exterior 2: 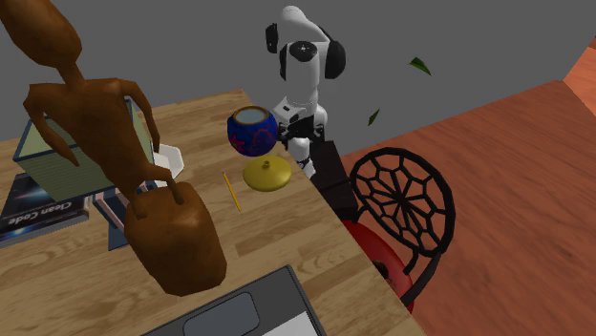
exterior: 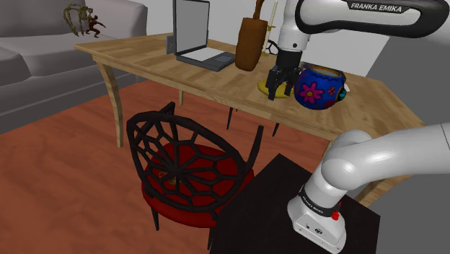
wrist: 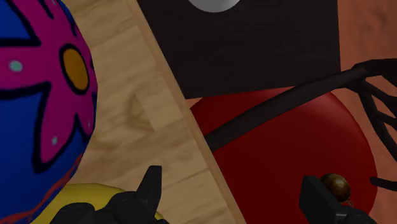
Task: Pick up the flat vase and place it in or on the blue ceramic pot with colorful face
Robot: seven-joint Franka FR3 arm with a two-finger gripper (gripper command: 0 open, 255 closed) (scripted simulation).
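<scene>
The flat vase is a low yellow dish with a small knob, lying on the wooden table near its front edge. Right beside it stands the blue pot painted with a pink flower. The second exterior view shows the vase just in front of the pot. My black gripper hangs open beside the two, low over the table. In the wrist view the gripper straddles the table edge: one finger is above the vase's yellow rim, the other is out over the red chair seat. Nothing is held.
A tall brown figure-like vessel and a laptop stand further along the table. A pencil, books and a white object lie behind the vase. A black web-backed chair sits under the table edge by my stand.
</scene>
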